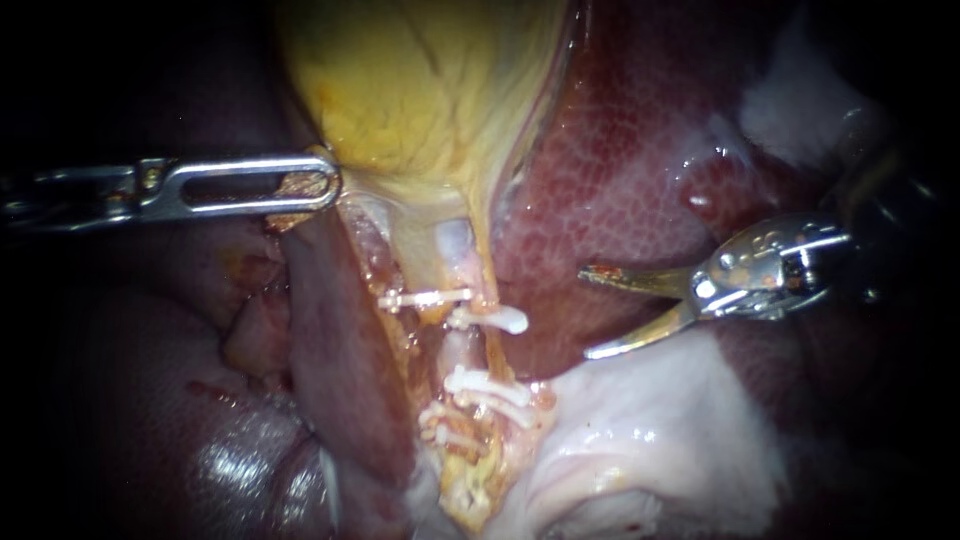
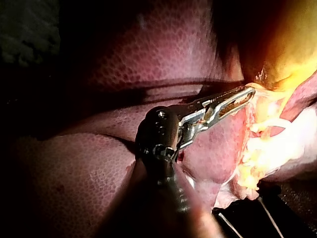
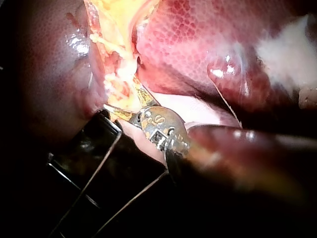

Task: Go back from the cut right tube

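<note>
My left instrument (image 1: 312, 188) has its jaws clamped on the lower edge of the yellow gallbladder (image 1: 420, 90). Below it the right tube (image 1: 462, 350) lies pale and ragged between white clips (image 1: 490, 318). It seems still whole there, though the stretch is hard to read. My right instrument (image 1: 592, 311), curved jaws apart, hangs apart from the tube, over the liver (image 1: 620, 150).
</note>
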Controlling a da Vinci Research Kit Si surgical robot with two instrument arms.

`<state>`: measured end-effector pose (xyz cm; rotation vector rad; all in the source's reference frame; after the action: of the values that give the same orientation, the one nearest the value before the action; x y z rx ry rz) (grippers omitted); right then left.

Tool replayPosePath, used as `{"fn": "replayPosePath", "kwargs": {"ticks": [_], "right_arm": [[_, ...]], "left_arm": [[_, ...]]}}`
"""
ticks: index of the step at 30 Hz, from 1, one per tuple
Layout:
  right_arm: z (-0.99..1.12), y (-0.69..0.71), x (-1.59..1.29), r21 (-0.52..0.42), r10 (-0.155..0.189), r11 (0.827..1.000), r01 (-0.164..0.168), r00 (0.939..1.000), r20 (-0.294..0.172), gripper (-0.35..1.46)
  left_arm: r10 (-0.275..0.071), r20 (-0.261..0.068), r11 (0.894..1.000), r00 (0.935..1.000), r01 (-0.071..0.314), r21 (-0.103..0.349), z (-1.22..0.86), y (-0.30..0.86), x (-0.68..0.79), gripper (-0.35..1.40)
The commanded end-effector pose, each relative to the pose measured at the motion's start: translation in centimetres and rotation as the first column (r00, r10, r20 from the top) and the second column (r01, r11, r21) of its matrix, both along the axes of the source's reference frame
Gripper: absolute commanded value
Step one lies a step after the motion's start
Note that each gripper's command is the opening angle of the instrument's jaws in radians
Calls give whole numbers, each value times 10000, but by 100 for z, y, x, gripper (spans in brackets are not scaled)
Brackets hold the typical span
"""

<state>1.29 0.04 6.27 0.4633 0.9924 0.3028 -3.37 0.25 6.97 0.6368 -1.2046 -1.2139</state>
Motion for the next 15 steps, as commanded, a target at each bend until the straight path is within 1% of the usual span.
{"fn": "replayPosePath", "kwargs": {"ticks": [1, 5, 6, 9, 11, 15], "right_arm": [[7, -5, 3, 152, -69, 9999, 67, 9999, 104, 143], [42, -28, 13, 623, -375, 9974, 351, 9985, 387, 143], [47, -31, 13, 666, -439, 9969, 410, 9982, 421, 143], [72, -46, 13, 947, -644, 9939, 572, 9951, 749, 143], [88, -53, 14, 1117, -735, 9917, 637, 9936, 860, 143], [110, -56, 19, 1285, -799, 9893, 685, 9931, 861, 142]], "left_arm": [[10, 4, 10000, 10000, -10, -4, -1, 0, 1, -35], [0, -8, 10000, 10000, 0, -6, -2, -1, 4, -35], [0, -9, 10000, 10000, 0, -5, -2, -1, 5, -35], [3, -8, 10000, 10000, -3, -5, -2, -1, 6, -35], [4, -7, 10000, 10000, -4, -4, -2, -1, 6, -35], [0, -10, 10000, 10000, 0, -5, -3, -2, 6, -35]]}}
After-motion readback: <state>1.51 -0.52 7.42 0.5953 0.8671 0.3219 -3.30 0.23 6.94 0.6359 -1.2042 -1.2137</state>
